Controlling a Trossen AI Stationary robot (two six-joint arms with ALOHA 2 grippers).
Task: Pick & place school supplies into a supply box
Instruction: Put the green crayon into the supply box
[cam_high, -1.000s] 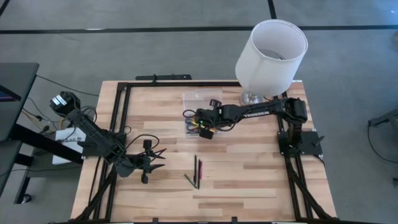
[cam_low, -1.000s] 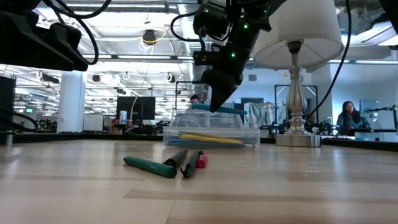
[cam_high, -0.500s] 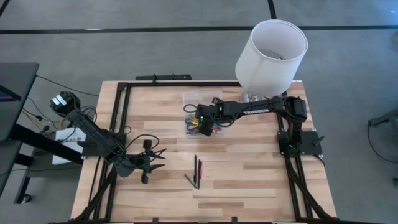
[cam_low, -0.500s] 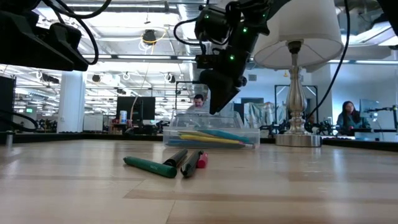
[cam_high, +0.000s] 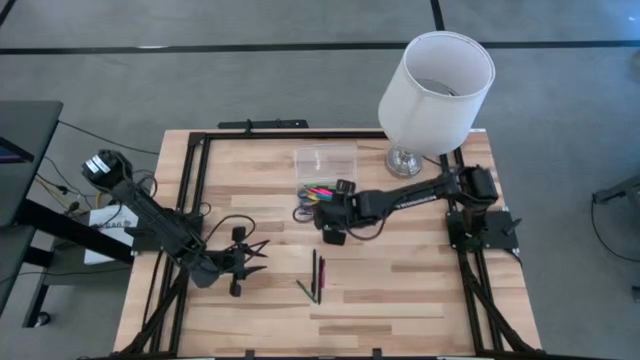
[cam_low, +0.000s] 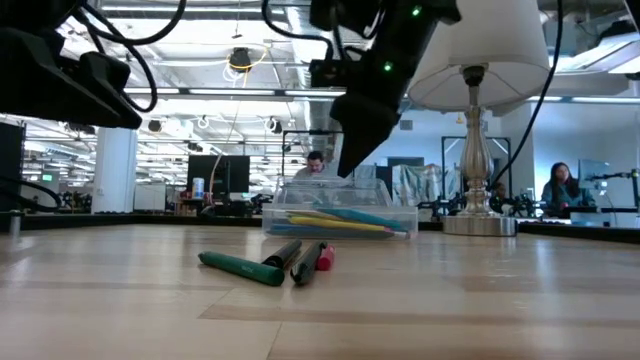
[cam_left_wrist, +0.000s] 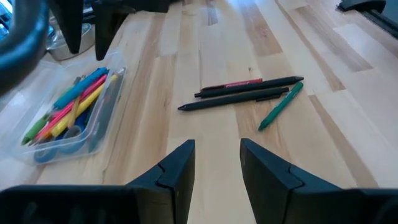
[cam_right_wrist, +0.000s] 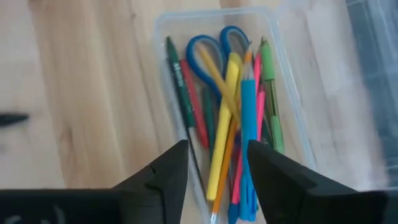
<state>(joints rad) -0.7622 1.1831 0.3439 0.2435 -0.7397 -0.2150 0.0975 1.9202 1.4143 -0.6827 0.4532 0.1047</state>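
The clear supply box (cam_high: 314, 193) lies mid-table and holds blue-handled scissors (cam_right_wrist: 211, 46), a blue pen (cam_right_wrist: 249, 112), and yellow, green and pink pens. A green pen (cam_low: 240, 268), two black pens (cam_low: 284, 254) and a red pen (cam_low: 318, 259) lie together on the wood nearer the front edge (cam_high: 315, 278). My right gripper (cam_right_wrist: 214, 168) hangs open above the box's near end (cam_low: 352, 160), with nothing between its fingers. My left gripper (cam_left_wrist: 217, 162) stands open near the left edge (cam_high: 255, 250), level with the loose pens (cam_left_wrist: 249, 93).
A white-shaded lamp (cam_high: 436, 85) stands at the far right corner, its base (cam_low: 478, 222) right of the box. The box's clear lid (cam_high: 326, 160) lies beyond the box. A black frame (cam_high: 195, 190) borders the table. People sit in the room behind (cam_low: 556, 185).
My right gripper has let go of a blue pen, which has dropped into the supply box and lies on the other pens. The gripper has then swung toward the table's near edge, off the box's middle. The left arm has kept still.
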